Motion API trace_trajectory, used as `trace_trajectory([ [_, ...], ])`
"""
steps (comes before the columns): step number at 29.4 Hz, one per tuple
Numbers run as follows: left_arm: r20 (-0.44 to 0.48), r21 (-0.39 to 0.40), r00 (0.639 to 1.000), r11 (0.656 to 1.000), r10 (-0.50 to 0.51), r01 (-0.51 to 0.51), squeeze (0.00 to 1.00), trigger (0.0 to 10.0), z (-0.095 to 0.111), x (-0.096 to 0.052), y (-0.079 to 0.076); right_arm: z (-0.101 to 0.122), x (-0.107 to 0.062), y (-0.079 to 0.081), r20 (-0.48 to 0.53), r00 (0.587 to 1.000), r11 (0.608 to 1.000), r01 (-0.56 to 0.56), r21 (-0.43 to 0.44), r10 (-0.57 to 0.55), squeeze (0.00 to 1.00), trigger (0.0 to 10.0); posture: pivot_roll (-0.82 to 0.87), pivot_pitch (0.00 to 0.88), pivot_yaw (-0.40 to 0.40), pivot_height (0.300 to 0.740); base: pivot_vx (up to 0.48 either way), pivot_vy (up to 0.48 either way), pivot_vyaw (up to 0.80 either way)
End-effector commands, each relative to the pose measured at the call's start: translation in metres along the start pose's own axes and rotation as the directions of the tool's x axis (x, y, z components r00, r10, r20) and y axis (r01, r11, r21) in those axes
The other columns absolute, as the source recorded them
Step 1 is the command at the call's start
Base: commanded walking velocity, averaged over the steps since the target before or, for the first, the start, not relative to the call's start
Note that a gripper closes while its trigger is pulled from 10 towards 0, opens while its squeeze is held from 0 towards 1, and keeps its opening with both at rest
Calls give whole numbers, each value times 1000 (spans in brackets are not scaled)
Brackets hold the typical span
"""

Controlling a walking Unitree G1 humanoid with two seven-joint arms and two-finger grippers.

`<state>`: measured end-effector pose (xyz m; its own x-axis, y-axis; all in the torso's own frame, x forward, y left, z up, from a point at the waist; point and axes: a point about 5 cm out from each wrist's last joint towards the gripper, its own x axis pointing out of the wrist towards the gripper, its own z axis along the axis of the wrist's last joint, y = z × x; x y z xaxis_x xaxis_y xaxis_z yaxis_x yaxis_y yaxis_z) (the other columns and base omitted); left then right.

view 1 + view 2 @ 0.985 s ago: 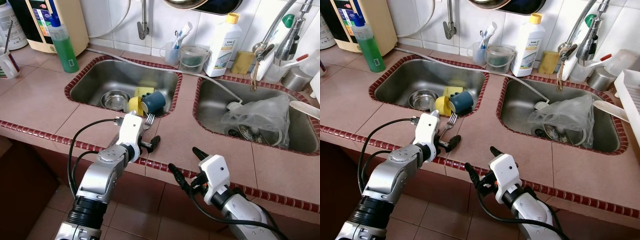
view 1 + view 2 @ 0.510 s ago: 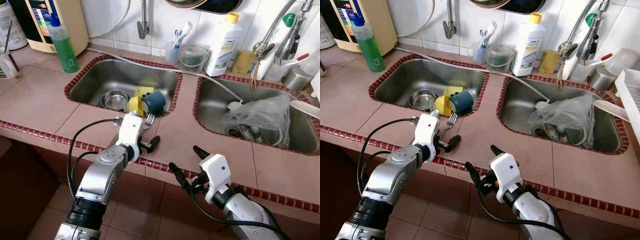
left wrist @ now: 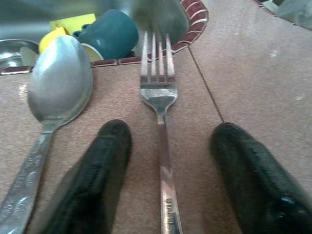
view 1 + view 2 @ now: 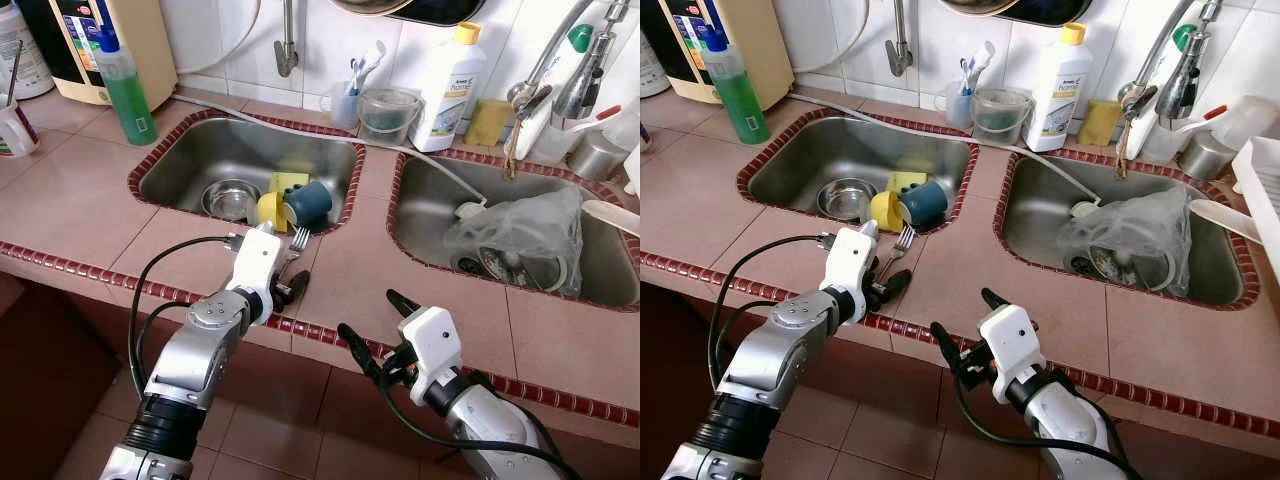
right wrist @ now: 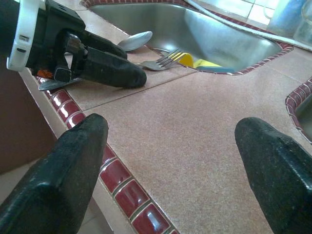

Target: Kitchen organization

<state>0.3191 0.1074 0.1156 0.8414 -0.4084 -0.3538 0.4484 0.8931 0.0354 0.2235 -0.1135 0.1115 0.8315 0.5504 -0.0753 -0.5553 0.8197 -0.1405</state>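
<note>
Left gripper: the left gripper [image 3: 163, 161] is low on the pink tiled counter [image 4: 80, 200], its 2 black fingers spread wide on either side of the silver metal fork's [image 3: 160, 109] handle, not yet closed on it.
Fork: flat on the counter, tines toward the left steel sink basin [image 4: 190, 165], with a silver metal spoon [image 3: 56, 92] just beside it.
Right gripper: the right gripper [image 4: 375, 325] hovers at the counter's front edge, fingers wide apart, empty.
Progress: early, I judge; no cutlery is lifted, and a teal cup [image 4: 307, 202], a yellow cup [image 4: 268, 211] and a small steel bowl [image 4: 230, 198] lie in the basin.
Writing: the white detergent bottle [image 4: 447, 90] reads "home"; stamped lettering on the fork handle is too blurred to read.
</note>
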Motion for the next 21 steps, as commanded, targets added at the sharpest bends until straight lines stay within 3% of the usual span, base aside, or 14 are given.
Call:
trace_trajectory([
  [1, -121, -19, 993, 1000, -4, 1, 0, 0, -28, 0, -1, 3, -1, -2, 7, 1000, 1000, 11, -9, -11, 0, 10000, -44, 82, -26, 731, 0, 0, 0],
  [21, -114, 21, 993, 1000, 11, -8, 0, 0, -25, -3, 2, 3, -5, -1, 6, 1000, 1000, 7, -11, -7, 0, 10000, -34, 107, -24, 731, 0, 0, 0],
])
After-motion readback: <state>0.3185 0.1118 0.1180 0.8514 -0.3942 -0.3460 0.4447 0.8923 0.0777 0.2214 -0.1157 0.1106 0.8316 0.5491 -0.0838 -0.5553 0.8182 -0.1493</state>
